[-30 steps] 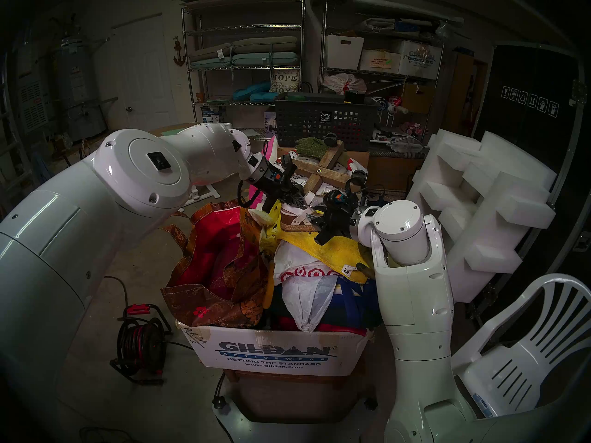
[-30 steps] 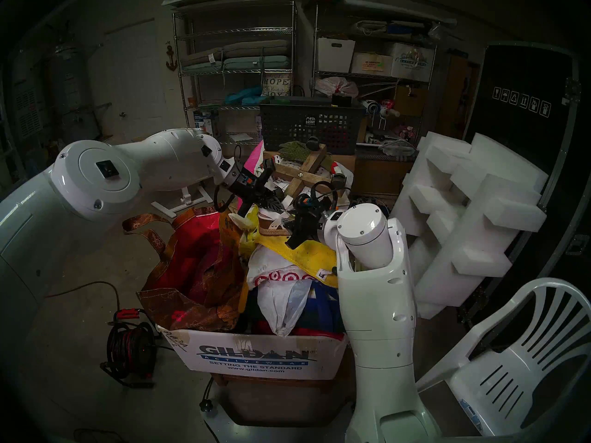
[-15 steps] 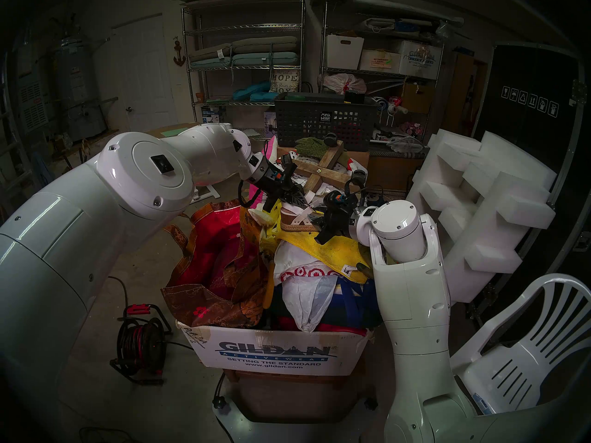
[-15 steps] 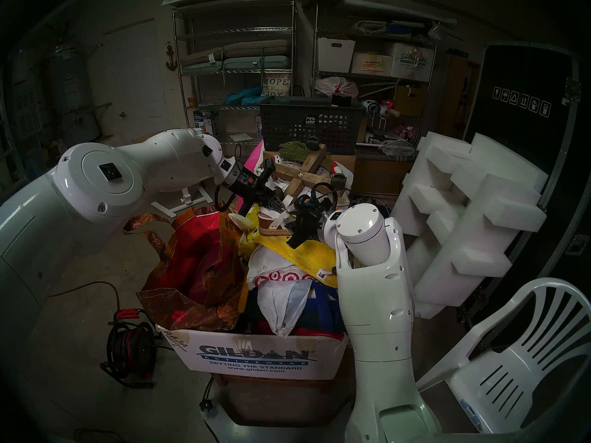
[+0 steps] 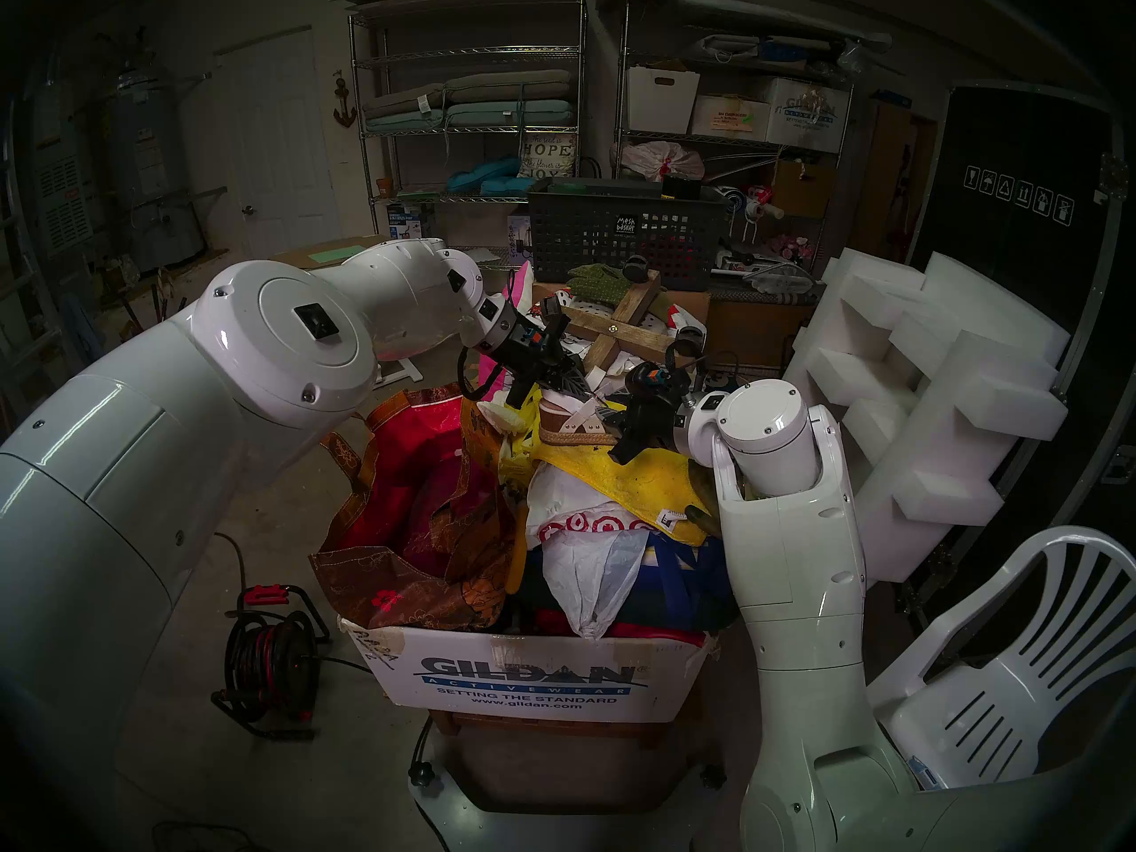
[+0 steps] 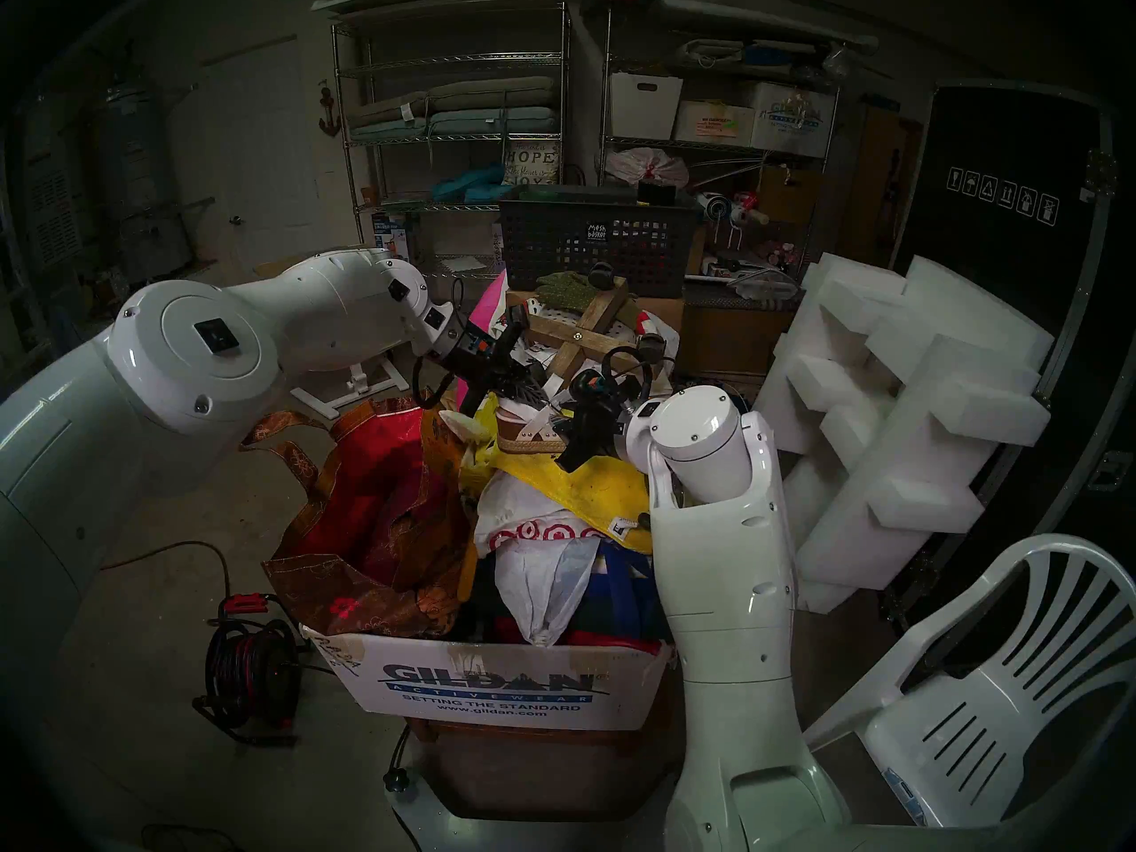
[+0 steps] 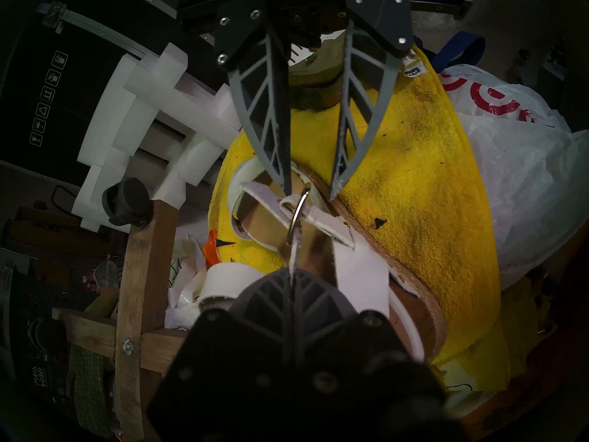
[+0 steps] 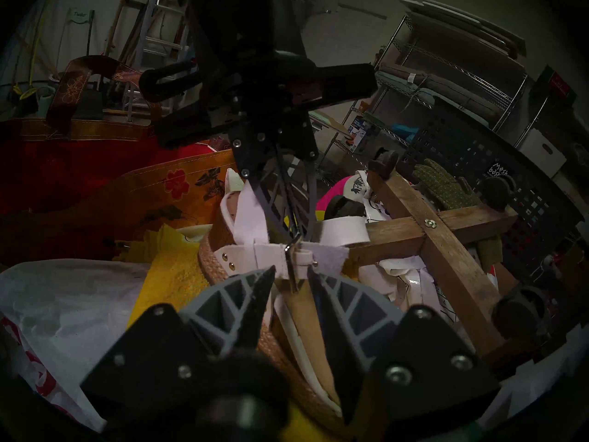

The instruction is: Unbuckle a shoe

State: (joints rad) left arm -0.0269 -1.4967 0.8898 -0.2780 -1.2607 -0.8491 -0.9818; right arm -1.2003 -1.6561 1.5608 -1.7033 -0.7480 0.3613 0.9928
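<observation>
My left hand (image 7: 291, 274) is pinched fully closed on the thin free end of the ankle strap (image 7: 294, 253), drawn through the metal buckle (image 7: 298, 216). My right hand (image 8: 288, 277) is part open, its fingertips either side of the buckle, gripping nothing that I can see. The shoe (image 5: 568, 429) lies on a yellow towel (image 5: 639, 476) atop the heaped box (image 5: 522, 678), between both hands. The strap is not yet freed; I judge the unbuckling partly done.

Printed on the cardboard box (image 5: 528, 678): "GILDAN ACTIVEWEAR, SETTING THE STANDARD, www.gildan.com". On the pillow (image 5: 549, 156): "HOPE", "JOY". On the black basket (image 5: 621, 242): "mesh basket".
</observation>
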